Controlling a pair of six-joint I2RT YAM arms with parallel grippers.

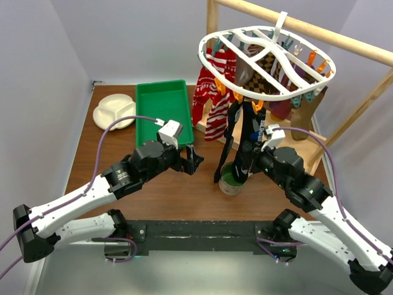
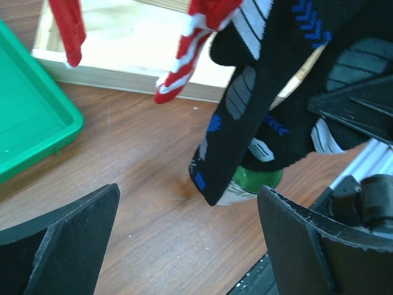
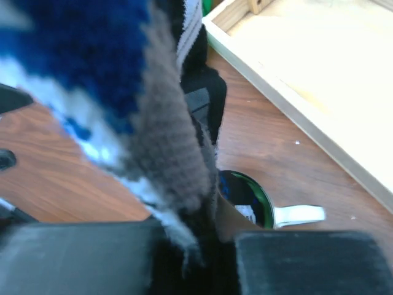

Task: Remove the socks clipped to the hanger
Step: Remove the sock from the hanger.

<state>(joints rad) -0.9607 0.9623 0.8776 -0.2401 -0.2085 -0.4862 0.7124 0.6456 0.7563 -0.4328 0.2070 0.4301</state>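
the long black sock [image 1: 243,161] hangs straight down by an orange clip [image 1: 256,106] from the near rim of the white oval hanger [image 1: 264,96]. the right gripper [image 3: 196,261] is pinched narrow on it: in the right wrist view, blue, grey and white knit fills the slim gap between the two black pads [image 3: 80,258]. the sock's toe end drops past the gripper toward a green-lined cup [image 1: 233,183], which stands on the table just below and ahead of the fingers. whether the toe touches the cup i cannot tell.

up above the right gripper the hanger is hooked over a wooden pole [image 1: 344,38], and its other socks dangle from the rim. a red-and-white striped pair [image 1: 216,107] hangs off to the gripper's left, a brown-cream checkered one [image 1: 268,66] under the crossbars, and a maroon one [image 1: 284,109] to the gripper's right. beyond the gripper lies the pale wooden base [image 3: 307,80] of the frame.

the left gripper [image 2: 190,246] stands wide with nothing between its fingers [image 2: 61,246]. it is well above the brown table [image 1: 178,190] and apart from the black sock, which hangs ahead of it and to its right. a green tray [image 1: 161,98] sits ahead and left of that gripper, with a white divided plate [image 1: 113,112] farther left, beside the tray.
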